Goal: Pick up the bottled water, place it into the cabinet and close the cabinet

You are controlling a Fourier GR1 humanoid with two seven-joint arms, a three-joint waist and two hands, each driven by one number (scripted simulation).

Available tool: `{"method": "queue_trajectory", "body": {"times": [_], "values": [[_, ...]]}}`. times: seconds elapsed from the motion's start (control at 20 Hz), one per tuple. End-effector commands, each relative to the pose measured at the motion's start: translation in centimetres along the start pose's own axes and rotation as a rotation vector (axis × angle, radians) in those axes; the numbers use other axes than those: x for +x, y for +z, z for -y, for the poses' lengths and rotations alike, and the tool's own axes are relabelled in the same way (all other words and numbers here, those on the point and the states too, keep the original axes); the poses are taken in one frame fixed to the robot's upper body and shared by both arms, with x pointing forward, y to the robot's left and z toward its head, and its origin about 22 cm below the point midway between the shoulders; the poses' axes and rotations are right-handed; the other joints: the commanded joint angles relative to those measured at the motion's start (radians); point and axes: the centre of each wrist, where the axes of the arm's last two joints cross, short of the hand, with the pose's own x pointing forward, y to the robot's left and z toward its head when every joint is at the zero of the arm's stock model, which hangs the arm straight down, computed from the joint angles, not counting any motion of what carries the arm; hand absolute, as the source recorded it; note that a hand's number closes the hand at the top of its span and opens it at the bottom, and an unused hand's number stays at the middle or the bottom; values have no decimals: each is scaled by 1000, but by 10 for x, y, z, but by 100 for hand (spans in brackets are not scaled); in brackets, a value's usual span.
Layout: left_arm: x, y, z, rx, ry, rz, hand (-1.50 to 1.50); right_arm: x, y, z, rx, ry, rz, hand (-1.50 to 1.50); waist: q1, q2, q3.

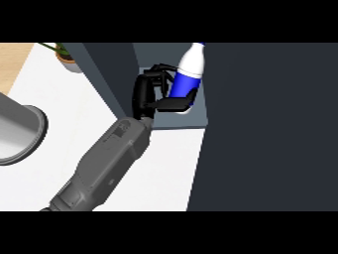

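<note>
A grey cylinder (7,131) stands on the table (168,168), well left of the fingers (164,68), with a potted plant (65,53) behind it. The left hand (145,94) curls round the tilted bottled water (191,67) inside the cabinet (109,74). A dark panel (274,124) rises just right of them.

No text seems readable, even on the bottled water (189,67).

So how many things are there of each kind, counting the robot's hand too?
bottled water: 1
cabinet: 1
potted plant: 1
grey metal container: 1
left hand, curled round the bottle: 1
Total: 5
</note>
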Motion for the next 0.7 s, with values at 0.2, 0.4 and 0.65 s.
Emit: {"method": "queue_trajectory", "body": {"times": [0.2, 0.4, 0.65], "values": [[-7, -26, -10, 93, -118, 6, 150, 26, 17, 8, 12, -11, 33, -150, -11, 5, 0], [3, -35, 0, 140, -223, 27, 150, 9, 8, 9, 51, -20, 41, -150, -25, 9, 1], [-8, -41, -20, 148, -227, 36, 150, 9, 14, 11, 28, -8, 55, -150, -31, 14, 0]]}}
